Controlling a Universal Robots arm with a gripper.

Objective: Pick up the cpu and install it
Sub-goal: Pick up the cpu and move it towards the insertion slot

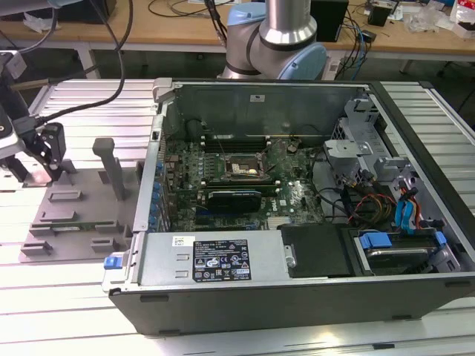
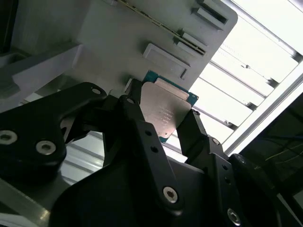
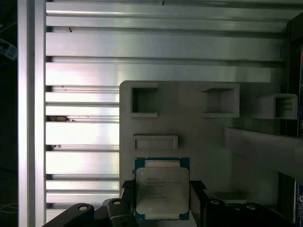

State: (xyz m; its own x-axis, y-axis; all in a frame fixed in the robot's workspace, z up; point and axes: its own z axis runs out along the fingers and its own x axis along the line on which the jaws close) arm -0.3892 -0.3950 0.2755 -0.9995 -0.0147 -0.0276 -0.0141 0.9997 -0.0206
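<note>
My pincer (image 3: pixel 162 188) is closed on the cpu (image 3: pixel 162 191), gripping two opposite edges.
Behind it lies the grey fixture tray (image 3: pixel 199 142) on the slatted aluminium table (image 3: pixel 80 71).

Open computer case (image 1: pixel 159 185) lies on the slatted aluminium table (image 1: pixel 89 104). Inside: dark socket (image 1: pixel 242 169), black expansion card (image 1: pixel 236 199), labelled power supply (image 1: pixel 215 258). Grey fixture plate (image 1: pixel 74 211) sits just beside the case, toward the table's edge at the exterior view's left.
</note>
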